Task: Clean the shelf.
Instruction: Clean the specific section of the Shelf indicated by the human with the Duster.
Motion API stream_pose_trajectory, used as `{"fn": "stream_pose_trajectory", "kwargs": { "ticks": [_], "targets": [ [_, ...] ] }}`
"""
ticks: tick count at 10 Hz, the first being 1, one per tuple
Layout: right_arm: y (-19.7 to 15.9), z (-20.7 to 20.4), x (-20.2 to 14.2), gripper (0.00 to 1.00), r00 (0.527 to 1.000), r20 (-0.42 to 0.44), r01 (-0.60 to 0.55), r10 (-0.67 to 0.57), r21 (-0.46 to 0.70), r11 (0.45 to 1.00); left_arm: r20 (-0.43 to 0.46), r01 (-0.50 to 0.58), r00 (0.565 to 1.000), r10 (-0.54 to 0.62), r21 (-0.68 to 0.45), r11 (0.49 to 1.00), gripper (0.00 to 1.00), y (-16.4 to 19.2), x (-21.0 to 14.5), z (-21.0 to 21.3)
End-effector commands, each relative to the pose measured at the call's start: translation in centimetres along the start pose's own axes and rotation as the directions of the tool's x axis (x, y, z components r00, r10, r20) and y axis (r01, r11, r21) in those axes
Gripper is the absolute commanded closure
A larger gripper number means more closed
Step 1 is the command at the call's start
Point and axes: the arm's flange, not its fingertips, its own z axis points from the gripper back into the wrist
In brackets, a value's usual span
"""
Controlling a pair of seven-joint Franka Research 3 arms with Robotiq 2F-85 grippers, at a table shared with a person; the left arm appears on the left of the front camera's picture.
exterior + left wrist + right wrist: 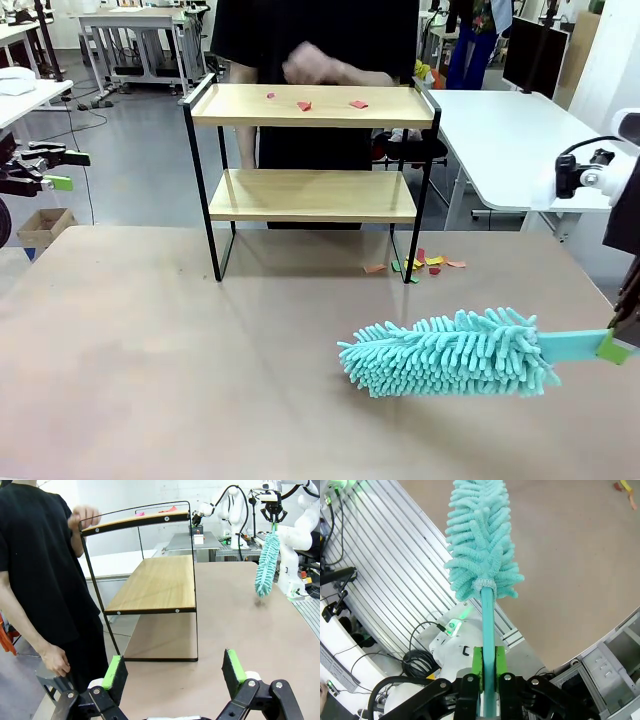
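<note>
1 duster (pixel 450 352) in right gripper (pixel 488 660); left gripper (pixel 173 667) gapes.

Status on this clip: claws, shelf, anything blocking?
Left claw open, empty. Right claw shut on duster. Shelf top carries red scraps. Person's hand above shelf.

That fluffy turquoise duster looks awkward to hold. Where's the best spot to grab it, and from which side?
Its flat, slim turquoise handle, approached from the bare end opposite the shaggy microfibre head. The head is soft and bulky and would likely squash; the handle's flat faces suit a pinch. The right gripper is shut on it that way.
</note>
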Motion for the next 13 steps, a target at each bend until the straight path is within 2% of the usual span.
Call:
{"fn": "stream_pose_trajectory", "kwargs": {
  "ticks": [1,13],
  "targets": [
    [-0.13,0.26,0.25,0.87,1.0,0.011,0.004,-0.004,0.0,1.0,-0.001,0.001,1.0,-0.001,0.001,1.0,0.0,-0.24,0.22,0.03],
    [-0.13,0.26,0.25,0.87,1.0,0.011,0.004,-0.004,0.0,1.0,-0.001,0.001,1.0,-0.001,0.001,1.0,0.0,-0.24,0.22,0.03]
  ]
}}
